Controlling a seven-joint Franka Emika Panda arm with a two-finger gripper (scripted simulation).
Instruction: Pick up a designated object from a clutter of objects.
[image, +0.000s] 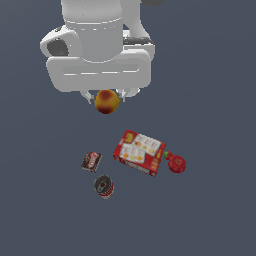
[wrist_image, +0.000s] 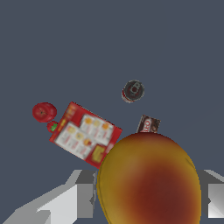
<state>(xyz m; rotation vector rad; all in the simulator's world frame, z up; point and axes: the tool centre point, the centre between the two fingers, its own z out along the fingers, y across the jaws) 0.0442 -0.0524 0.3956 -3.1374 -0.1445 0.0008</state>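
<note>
The small yellow-orange ball with red patches (image: 106, 101) hangs high above the floor, held between the two fingers of my gripper (image: 106, 97), which is shut on it. In the wrist view the ball (wrist_image: 148, 179) fills the near field between the grey fingers (wrist_image: 65, 203). The rest of the clutter lies below: a flat red cracker box (image: 139, 152) (wrist_image: 85, 134), a red round item (image: 176, 163) (wrist_image: 44, 112), a small dark-brown packet (image: 91, 161) (wrist_image: 148, 124) and a dark can (image: 104, 186) (wrist_image: 133, 91).
The floor is a plain dark blue-grey surface (image: 210, 100). The box, red item, packet and can sit grouped together in the lower middle of the exterior view, well below the gripper.
</note>
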